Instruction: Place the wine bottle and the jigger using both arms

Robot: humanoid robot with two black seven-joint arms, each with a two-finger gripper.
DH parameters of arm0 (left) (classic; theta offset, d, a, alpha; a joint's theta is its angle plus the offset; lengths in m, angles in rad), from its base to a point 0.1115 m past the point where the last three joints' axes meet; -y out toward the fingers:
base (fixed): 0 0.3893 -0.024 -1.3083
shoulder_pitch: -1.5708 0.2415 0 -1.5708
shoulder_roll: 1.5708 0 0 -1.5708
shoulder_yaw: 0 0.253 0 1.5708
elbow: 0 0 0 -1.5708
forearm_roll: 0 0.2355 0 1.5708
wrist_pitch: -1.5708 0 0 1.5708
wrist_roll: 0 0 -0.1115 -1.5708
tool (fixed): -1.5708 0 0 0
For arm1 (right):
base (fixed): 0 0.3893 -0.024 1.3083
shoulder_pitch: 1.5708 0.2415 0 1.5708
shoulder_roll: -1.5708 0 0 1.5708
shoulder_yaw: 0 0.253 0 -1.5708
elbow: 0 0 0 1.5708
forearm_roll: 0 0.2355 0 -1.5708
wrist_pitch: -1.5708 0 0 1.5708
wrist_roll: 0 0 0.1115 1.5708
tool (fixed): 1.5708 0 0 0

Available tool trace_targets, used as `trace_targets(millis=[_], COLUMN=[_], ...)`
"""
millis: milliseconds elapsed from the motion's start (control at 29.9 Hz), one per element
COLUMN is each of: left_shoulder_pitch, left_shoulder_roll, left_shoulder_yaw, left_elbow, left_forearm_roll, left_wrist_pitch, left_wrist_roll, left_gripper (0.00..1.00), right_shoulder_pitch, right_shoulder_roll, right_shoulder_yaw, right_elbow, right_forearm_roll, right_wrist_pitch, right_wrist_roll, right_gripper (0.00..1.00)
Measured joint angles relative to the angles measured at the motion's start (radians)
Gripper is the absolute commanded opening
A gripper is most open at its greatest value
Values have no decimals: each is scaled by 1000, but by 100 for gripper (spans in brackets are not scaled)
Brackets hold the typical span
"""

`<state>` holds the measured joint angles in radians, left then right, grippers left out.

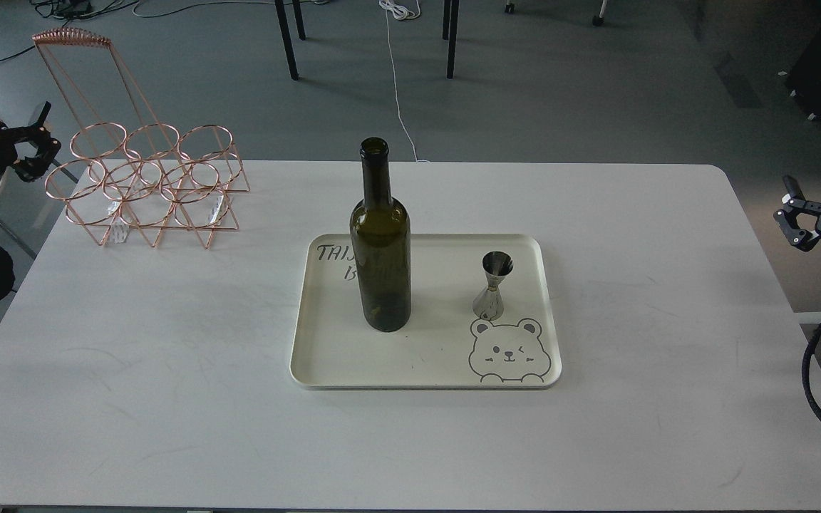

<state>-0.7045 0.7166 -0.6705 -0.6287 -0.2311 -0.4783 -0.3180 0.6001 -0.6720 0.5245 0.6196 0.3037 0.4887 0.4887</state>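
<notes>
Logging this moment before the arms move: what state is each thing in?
wine bottle: upright on the tray, uncorked, not held.
jigger: upright on the tray, right of the bottle, apart from it.
tray: flat on the table.
wire rack: upright, rings empty.
left gripper: open, holding nothing.
right gripper: open, holding nothing.

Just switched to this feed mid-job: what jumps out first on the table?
The tall dark wine bottle stands upright on the cream tray at the table's centre, with the small silver jigger upright to its right, above the printed bear. A copper wire rack sits at the far left corner. Both tools, left and right, wait off the table's sides, holding nothing.
</notes>
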Motion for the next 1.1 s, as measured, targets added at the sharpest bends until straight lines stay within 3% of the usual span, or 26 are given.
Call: trace_targets(millis=[368, 568, 802, 1103], left_shoulder_pitch=[1, 1, 1, 2], left_shoulder_roll=[-7, -10, -22, -32], left_shoulder_yaw=[6, 7, 9, 11], left_elbow=[0, 1, 0, 1], left_forearm_roll=[2, 1, 7, 10], left_wrist_pitch=[7, 5, 2, -2], left_wrist_roll=[0, 1, -2, -3], left_gripper=[98, 98, 98, 98], right_shoulder_pitch=[-1, 1, -7, -77], right_shoulder_roll=[-12, -100, -245, -268], right_shoulder_yaw=[-2, -5, -9, -18], right_elbow=[19, 160, 466, 719], right_forearm_roll=[-58, -219, -501, -1083], right_wrist_pitch=[-2, -84, -278, -606], right_wrist_roll=[0, 0, 0, 0], right_gripper=[99, 99, 99, 99])
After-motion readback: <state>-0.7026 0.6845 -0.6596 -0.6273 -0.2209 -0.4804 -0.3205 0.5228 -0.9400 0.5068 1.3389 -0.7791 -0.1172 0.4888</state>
